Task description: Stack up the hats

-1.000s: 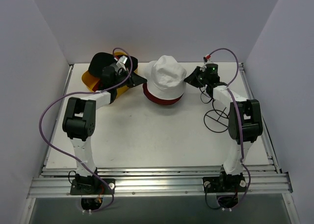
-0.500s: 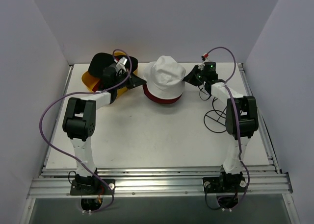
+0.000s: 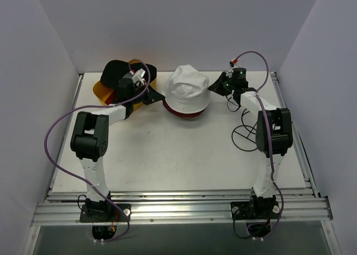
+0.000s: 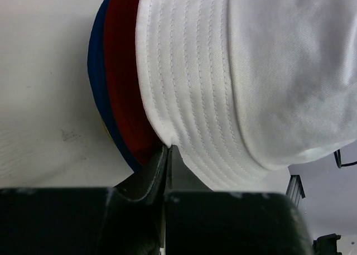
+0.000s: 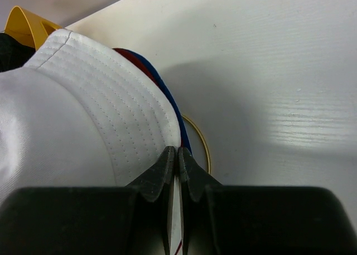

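A white bucket hat [image 3: 188, 88] sits on top of a maroon hat [image 3: 181, 113] at the back middle of the table. The left wrist view shows the white brim [image 4: 184, 99] over the maroon hat [image 4: 122, 71] and a blue hat [image 4: 95, 71]. My left gripper [image 3: 158, 96] [image 4: 168, 149] is shut on the white brim's left edge. My right gripper [image 3: 212, 89] [image 5: 178, 150] is shut on the right edge, with white fabric between its fingers. A black cap [image 3: 114, 71] lies in the yellow basket [image 3: 100, 91].
A thin dark wire frame [image 3: 245, 135] lies on the table beside the right arm. A thin yellowish ring [image 5: 202, 143] shows under the hats' right edge. The basket stands at the back left, close behind my left wrist. Walls close in both sides.
My left gripper has closed on the white brim. The right gripper has hardly moved, and the white hat still sits on the maroon hat.
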Tool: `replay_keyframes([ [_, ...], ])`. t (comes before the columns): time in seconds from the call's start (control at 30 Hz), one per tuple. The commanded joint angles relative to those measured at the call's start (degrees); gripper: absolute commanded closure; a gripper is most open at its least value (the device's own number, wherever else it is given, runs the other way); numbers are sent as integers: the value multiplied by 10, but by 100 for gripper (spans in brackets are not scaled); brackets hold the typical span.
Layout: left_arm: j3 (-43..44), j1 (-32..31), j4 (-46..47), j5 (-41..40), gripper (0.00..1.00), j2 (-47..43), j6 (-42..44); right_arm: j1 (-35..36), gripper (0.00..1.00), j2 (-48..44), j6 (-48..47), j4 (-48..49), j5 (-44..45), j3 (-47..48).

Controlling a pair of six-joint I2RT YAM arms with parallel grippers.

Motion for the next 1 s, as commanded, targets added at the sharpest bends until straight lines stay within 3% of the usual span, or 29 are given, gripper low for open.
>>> replay_keyframes([
  [0.0,4,4,-63,-46,98,-8,52,-10,100,21,-6,-26,19,24],
  [0.37,25,-28,-135,-110,98,10,104,-7,100,64,-30,-74,48,65],
  [0.7,-35,-64,-127,-153,98,-39,122,6,100,100,-65,-120,56,163],
  [0.77,-51,-81,-115,-164,98,-67,125,5,94,108,-70,-135,56,204],
  [0.9,-80,-104,-112,-168,97,-112,128,7,72,101,-76,-170,62,253],
  [0.97,-89,-111,-109,-177,89,-145,126,5,66,87,-81,-182,70,265],
])
